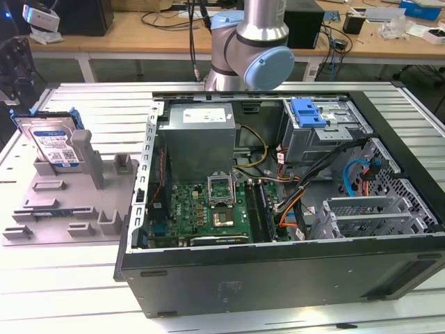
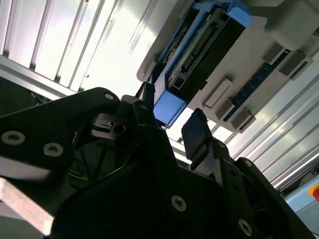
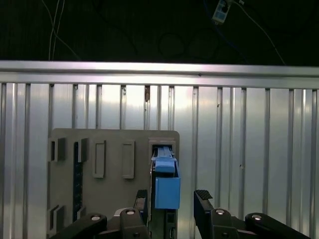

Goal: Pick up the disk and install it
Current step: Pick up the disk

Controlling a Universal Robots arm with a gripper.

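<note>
My pincer point(image 3: 172, 200) is spread, hovering above the disk point(image 3: 166, 186) in its fixture point(image 1: 66, 209) at the exterior view's left. Not gripped yet; pickup and install both outstanding.

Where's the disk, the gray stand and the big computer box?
disk point(image 1: 54, 146): exterior view, its white-and-blue label.
gray stand point(image 1: 61, 203): exterior view, its flat base.
computer box point(image 1: 278, 275): exterior view, its near wall.

Disk point(image 1: 50, 141) w/ blue plastic bracket point(image 3: 167, 191), fixture point(image 1: 62, 212) matt grey plastic, table point(image 1: 69, 292) ribbed shiny metal, gripper point(image 3: 172, 195) matt blk.
</note>
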